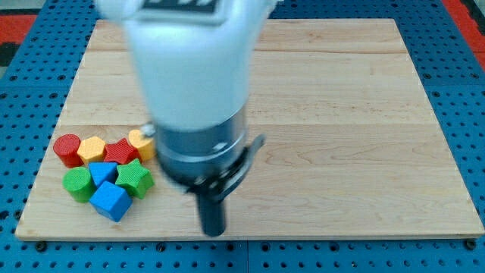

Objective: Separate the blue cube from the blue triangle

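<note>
Blue cube [111,200] touching half-hidden blue triangle [102,173]

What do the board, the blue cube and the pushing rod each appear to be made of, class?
The pale wooden board looks like light wood, matt: grain lines and plank seams show. The blue cube looks like painted wood or plastic, a smooth, even colour; which one is unclear. The dark rod looks like matt black plastic or rubber, possibly metal; my tip sits to the view's right of the blocks.
</note>
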Robot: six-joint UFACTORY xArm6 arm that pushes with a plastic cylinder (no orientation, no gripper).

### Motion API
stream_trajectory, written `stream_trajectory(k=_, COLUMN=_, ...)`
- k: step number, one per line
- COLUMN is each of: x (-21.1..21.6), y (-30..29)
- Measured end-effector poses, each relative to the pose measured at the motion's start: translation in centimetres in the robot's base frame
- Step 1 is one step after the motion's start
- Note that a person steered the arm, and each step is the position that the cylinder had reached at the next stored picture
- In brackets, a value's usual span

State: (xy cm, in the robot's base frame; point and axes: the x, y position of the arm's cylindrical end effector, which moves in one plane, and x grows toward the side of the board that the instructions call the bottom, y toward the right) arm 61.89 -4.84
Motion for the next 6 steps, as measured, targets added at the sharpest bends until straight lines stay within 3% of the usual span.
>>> stream_trajectory(k=1, x=0.0, y=0.0)
stream_trajectory(k=2, x=-0.1, y=-4.3)
stream_trajectory(k=3, x=-0.1, y=-12.4)
stream_trajectory(k=5, x=-6.3, y=-13.3)
stream_trajectory(k=6, x=-8.7, y=-10.7)
